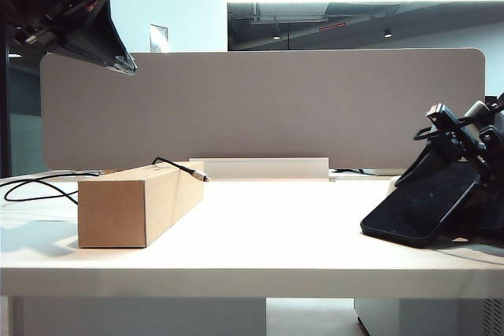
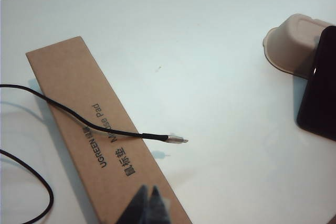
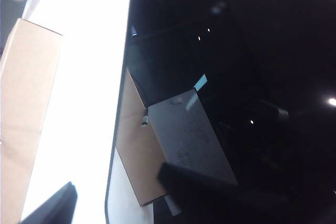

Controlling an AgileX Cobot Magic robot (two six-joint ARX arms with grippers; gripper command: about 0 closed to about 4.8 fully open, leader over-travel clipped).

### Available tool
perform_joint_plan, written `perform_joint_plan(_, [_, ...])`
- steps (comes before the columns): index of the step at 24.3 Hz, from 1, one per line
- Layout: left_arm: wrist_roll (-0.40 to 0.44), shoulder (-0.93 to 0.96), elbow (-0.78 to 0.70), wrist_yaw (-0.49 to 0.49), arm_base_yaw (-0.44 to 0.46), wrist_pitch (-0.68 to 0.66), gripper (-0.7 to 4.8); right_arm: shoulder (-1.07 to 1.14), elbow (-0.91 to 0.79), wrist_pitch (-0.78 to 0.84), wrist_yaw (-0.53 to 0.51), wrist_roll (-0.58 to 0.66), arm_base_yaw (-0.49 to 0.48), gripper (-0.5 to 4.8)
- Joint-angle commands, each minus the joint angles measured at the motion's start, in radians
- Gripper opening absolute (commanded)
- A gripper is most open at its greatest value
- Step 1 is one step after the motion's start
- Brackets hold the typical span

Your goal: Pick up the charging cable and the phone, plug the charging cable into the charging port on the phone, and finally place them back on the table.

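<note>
Left claw (image 2: 148, 203), pressed together, hovers above the thin black charging cable (image 2: 105, 127); right claw (image 3: 118, 192), spread wide, should straddle the glossy black phone (image 1: 421, 202) squarely.

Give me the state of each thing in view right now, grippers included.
Cable: draped across the box, plug overhanging its edge, not held.
Phone: tilted, propped on the pad, unplugged.
Pad: on the table under the phone.
Box: lying flat on the table.
Left gripper: shut, empty, above the box.
Right gripper: open, around the phone.
</note>
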Motion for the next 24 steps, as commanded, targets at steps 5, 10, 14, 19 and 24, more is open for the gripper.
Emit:
perform_joint_plan(5, [0.003,-0.004,0.006,-0.001,-0.001,0.013,-0.05,0.026,-0.003,-0.019,0.021,0.0,0.02,1.79])
perform_joint_plan(10, [0.003,-0.004,0.006,0.0,-0.001,0.013,-0.06,0.026,-0.003,-0.004,0.022,0.0,0.021,0.29])
perform_joint_plan(14, [0.003,-0.004,0.006,0.0,-0.001,0.013,-0.05,0.025,-0.004,0.045,-0.049,0.0,0.023,-0.04])
perform_joint_plan(19, [0.036,-0.003,0.006,0.008,-0.002,0.031,-0.05,-0.003,-0.004,0.116,-0.171,0.005,0.027,-0.04])
perform_joint_plan(24, [0.053,0.034,0.047,0.008,-0.002,0.058,-0.05,-0.139,-0.004,0.113,-0.207,0.005,0.028,-0.04])
